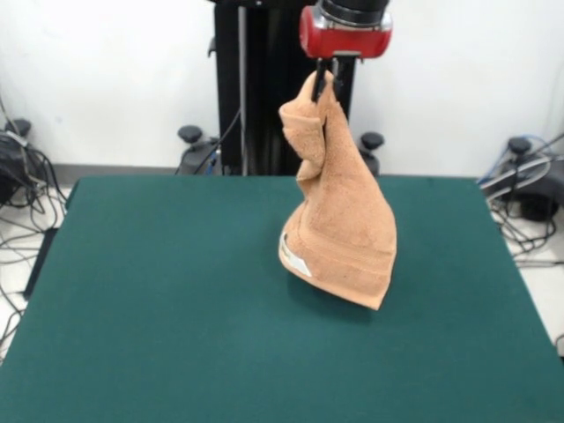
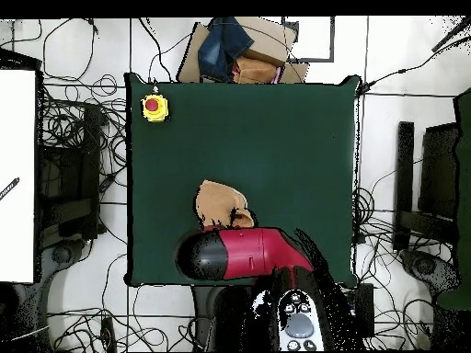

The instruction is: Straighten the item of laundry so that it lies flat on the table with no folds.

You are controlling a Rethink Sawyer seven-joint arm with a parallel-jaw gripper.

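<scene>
The tan-orange towel hangs bunched from my gripper, which is shut on its top corner high above the dark green table. The towel drapes down in a cone. Its lower edge with the woven band and the white label looks to touch or hover just above the table top. In the overhead view only part of the towel shows beside the red arm, which hides the gripper there.
A yellow box with a red button sits at a table corner in the overhead view. A pile of clothes and cardboard lies beyond the table's far edge. Cables and stands ring the table.
</scene>
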